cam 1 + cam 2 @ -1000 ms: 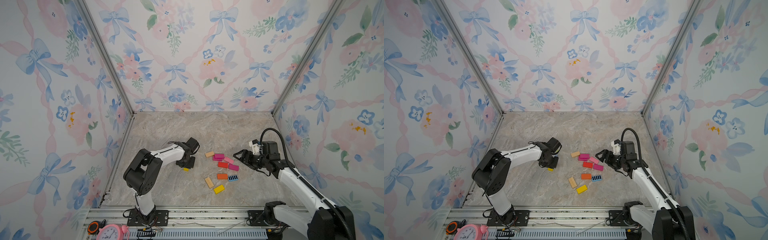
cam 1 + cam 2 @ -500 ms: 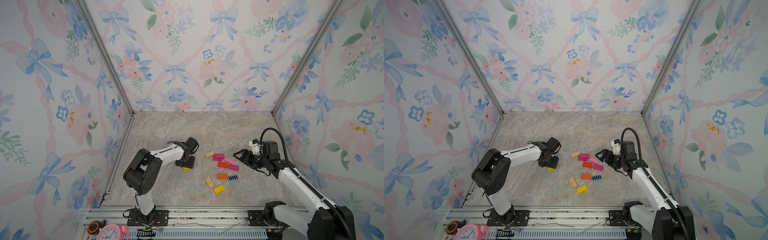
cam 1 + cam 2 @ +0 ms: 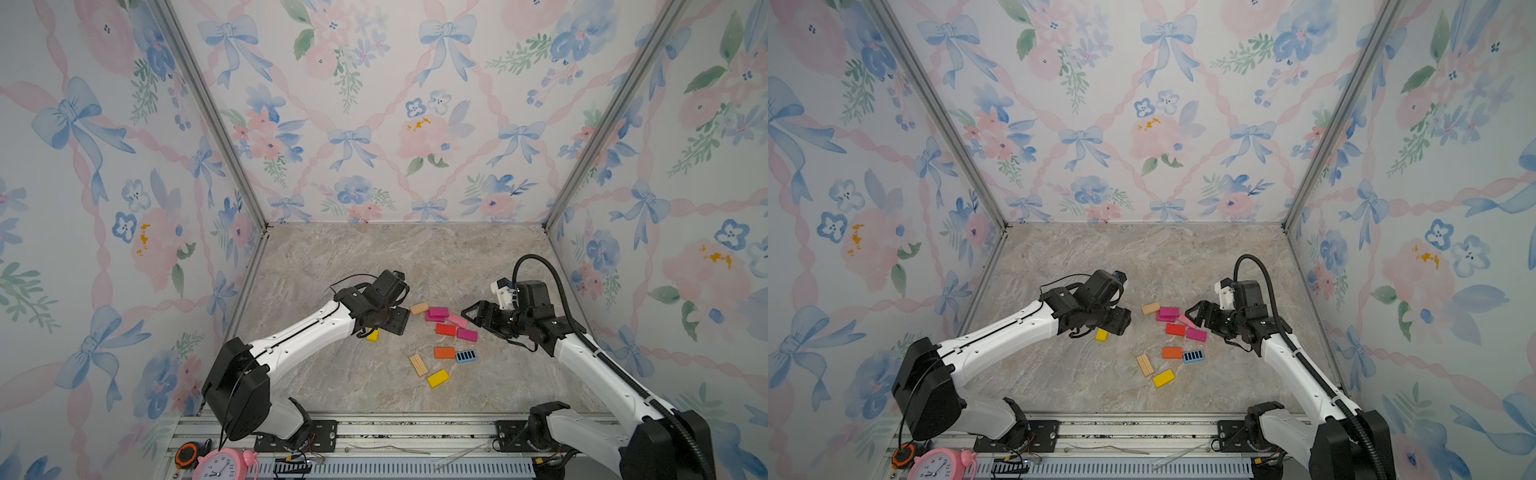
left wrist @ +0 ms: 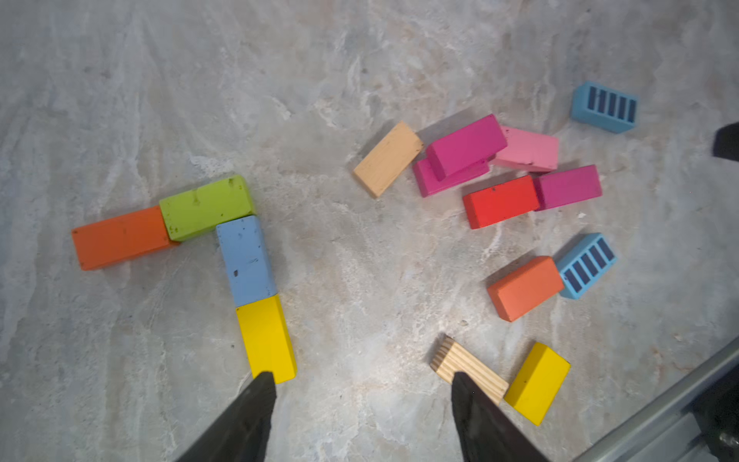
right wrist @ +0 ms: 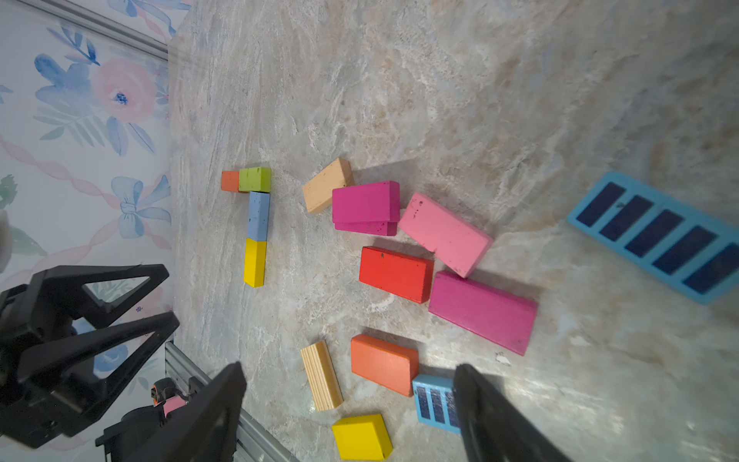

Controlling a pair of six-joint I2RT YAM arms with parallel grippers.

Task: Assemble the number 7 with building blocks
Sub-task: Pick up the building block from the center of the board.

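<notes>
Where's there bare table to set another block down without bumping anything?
Free: the strip of table between the number 7 and the tan block, and the whole stretch toward the back wall. Crowded: the loose blocks by the right gripper.

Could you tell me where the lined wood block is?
In both top views the lined wood block lies near the table's front edge, about midway across, beside the loose yellow block and the orange block.
</notes>
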